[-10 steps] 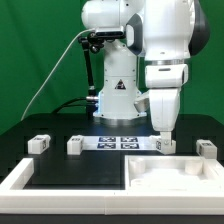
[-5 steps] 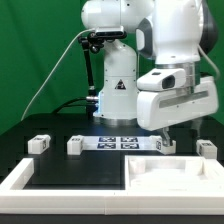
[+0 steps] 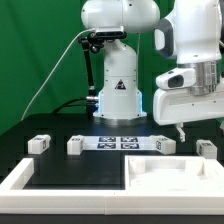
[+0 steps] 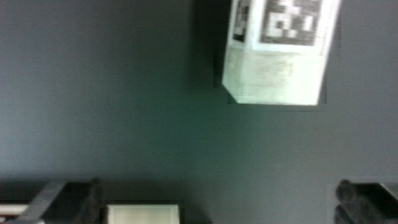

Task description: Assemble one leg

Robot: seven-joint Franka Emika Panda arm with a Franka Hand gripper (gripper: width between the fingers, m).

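Gripper (image 3: 181, 129) low over the table (image 3: 60, 162) in the exterior view; leg (image 3: 165, 144) below it, between marker board (image 3: 118, 143) and the table's edge at the exterior view's right. Wrist view: fingers (image 4: 64, 196) spread apart, clear of the leg.

Bare tabletop (image 3: 95, 165) lies open between the marker board (image 3: 118, 142) and the white front rail (image 3: 60, 188). Four legs stand in a row along its far side: far-left leg (image 3: 38, 144), second leg (image 3: 74, 146), third leg (image 3: 165, 144) (just beside the board's end), far-right leg (image 3: 207, 149). The white panel (image 3: 175, 172) fills the near ground on the exterior view's right.
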